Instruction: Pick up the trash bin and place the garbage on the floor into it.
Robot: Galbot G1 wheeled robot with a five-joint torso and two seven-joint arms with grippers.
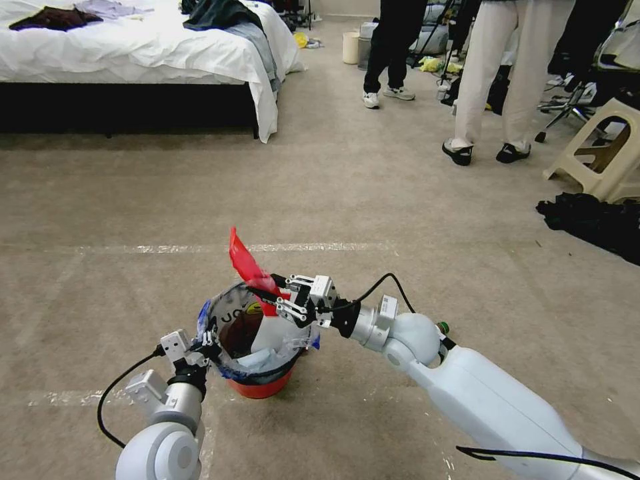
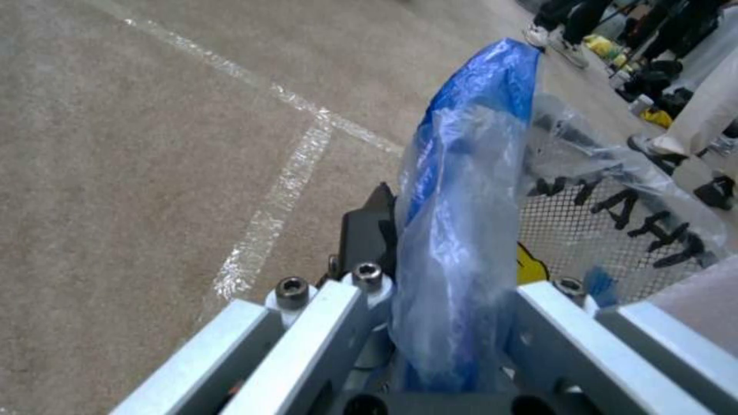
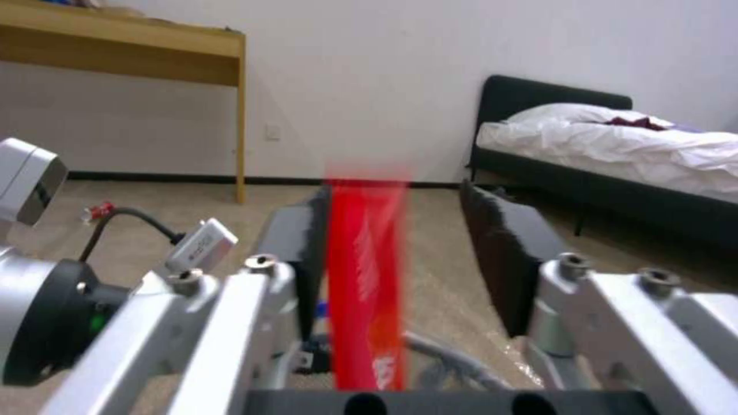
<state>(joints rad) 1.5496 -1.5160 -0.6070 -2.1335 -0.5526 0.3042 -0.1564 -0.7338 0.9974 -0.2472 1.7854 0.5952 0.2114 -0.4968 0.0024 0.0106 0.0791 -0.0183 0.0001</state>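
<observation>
The left gripper [image 1: 208, 342] pinches the bag-lined rim of the red trash bin [image 1: 259, 385] on the carpet, while a red wrapper [image 1: 250, 267] stands between the right gripper's [image 1: 283, 297] parted fingers (above the bin's mouth).

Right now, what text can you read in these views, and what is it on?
"JO": my best reading of the black letters on the trash bin's bag; it is creased, so I'm unsure.
More black capitals on that bag, beside the left gripper pinching it: seen through the plastic, no word readable.
White print on the red wrapper between the right gripper's fingers: blurred.
White label on the right wrist: too small.
</observation>
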